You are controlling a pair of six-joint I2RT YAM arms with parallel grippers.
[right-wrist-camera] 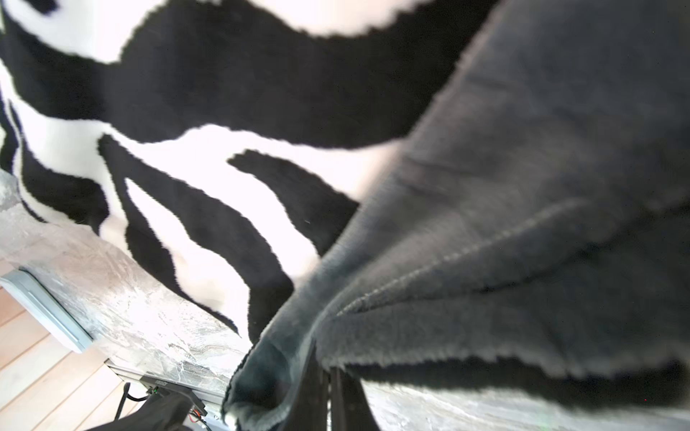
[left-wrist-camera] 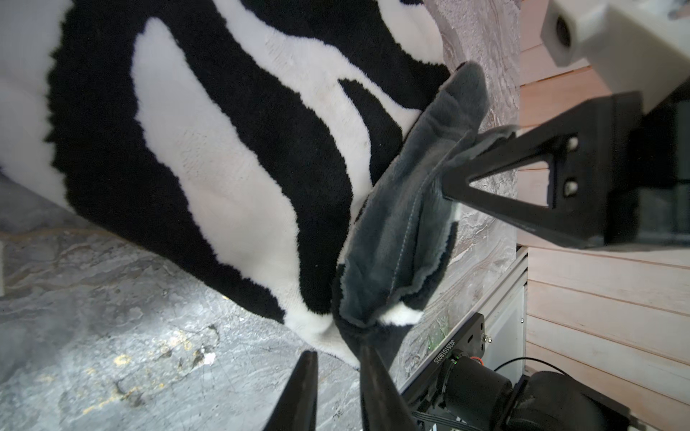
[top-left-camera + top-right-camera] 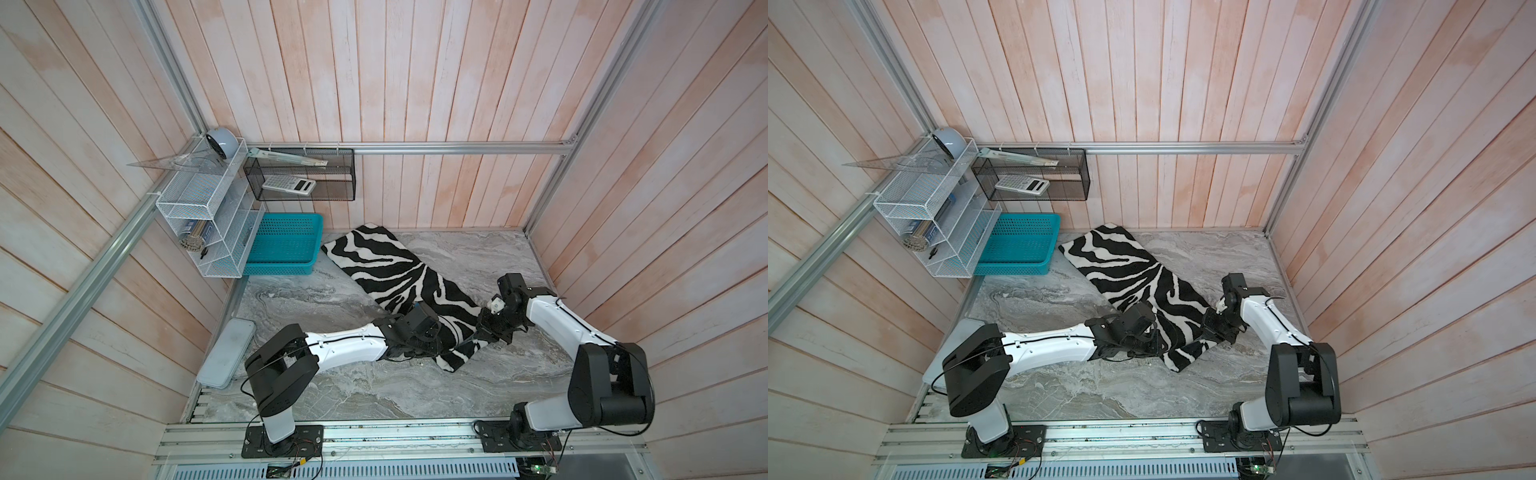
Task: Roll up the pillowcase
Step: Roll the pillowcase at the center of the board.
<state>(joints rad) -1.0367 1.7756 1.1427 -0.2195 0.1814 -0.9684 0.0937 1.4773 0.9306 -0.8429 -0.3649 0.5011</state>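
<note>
The pillowcase (image 3: 386,270) lies zebra side up, slantwise across the tabletop (image 3: 478,266), far end near the basket (image 3: 278,268). The left fingers (image 2: 302,392) stand parted by its near corner; the right fingers (image 2: 530,220) are pressed together on the turned-up grey hem.

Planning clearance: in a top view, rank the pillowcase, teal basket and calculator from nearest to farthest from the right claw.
1. pillowcase, pinched in the right claw.
2. teal basket, back-left on the table.
3. calculator, in the black wall tray.
</note>
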